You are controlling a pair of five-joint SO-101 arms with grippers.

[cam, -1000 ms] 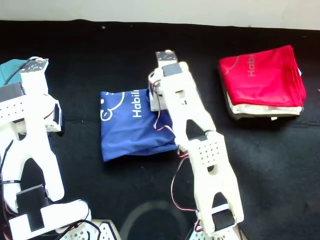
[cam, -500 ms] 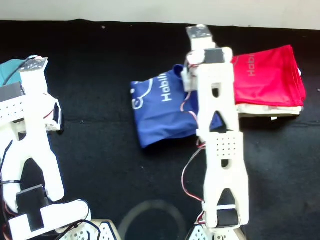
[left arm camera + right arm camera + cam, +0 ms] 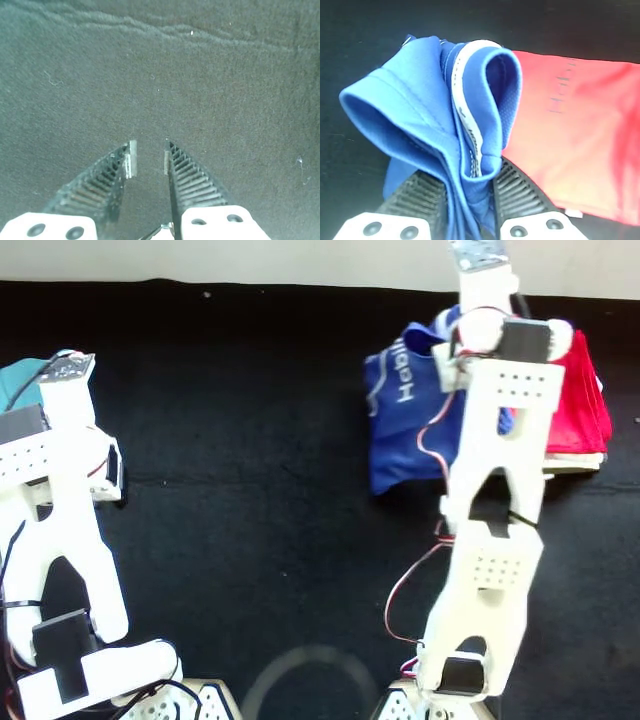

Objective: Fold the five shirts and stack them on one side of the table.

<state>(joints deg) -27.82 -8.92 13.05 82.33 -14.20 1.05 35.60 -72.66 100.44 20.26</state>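
High view: one blue shirt, one red shirt | right fingers grip blue | left fingers apart

At one o'clock, a bunched blue shirt, pressed against the far end of the right arm. Just beside it at two o'clock, a folded red shirt atop a white shirt. At nine o'clock, the left arm, over a teal shirt. Beneath everything, the black table.
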